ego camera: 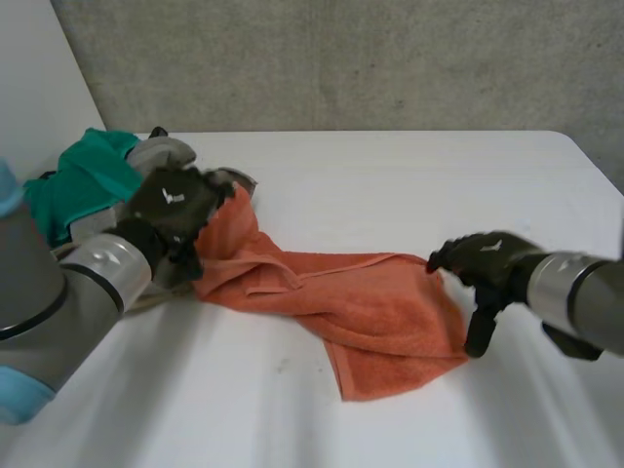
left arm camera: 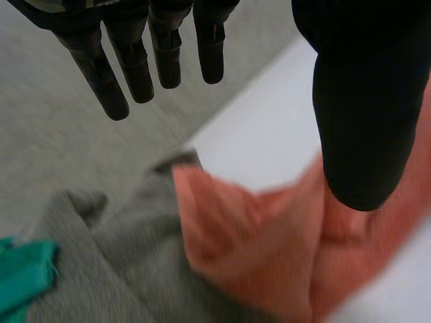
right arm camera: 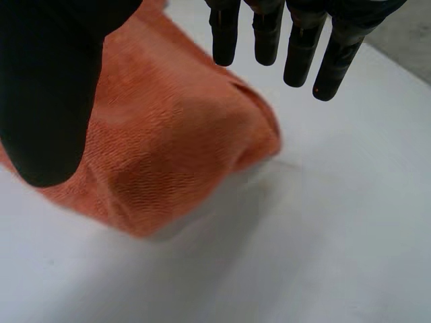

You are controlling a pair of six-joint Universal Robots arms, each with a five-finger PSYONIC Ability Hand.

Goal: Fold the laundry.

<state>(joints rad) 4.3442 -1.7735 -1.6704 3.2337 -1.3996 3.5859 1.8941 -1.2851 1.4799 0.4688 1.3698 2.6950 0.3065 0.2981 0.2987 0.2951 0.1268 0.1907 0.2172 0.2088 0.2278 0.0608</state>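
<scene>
An orange towel [ego camera: 341, 302] lies rumpled across the middle of the white table [ego camera: 409, 185], stretched from left to right. My left hand [ego camera: 175, 210] hovers over its left end, fingers [left arm camera: 135, 67] straight and apart from the thumb, holding nothing; the towel's left end [left arm camera: 256, 235] lies below the palm. My right hand [ego camera: 483, 263] is at the towel's right edge, open, with its fingers [right arm camera: 296, 47] straight above the towel's corner [right arm camera: 182, 155] and nothing gripped.
A pile of laundry sits at the table's back left: a green garment [ego camera: 83, 180] and a grey cloth [ego camera: 161, 154] [left arm camera: 114, 262], which the towel's left end touches. Bare table [right arm camera: 323, 229] extends in front and to the right.
</scene>
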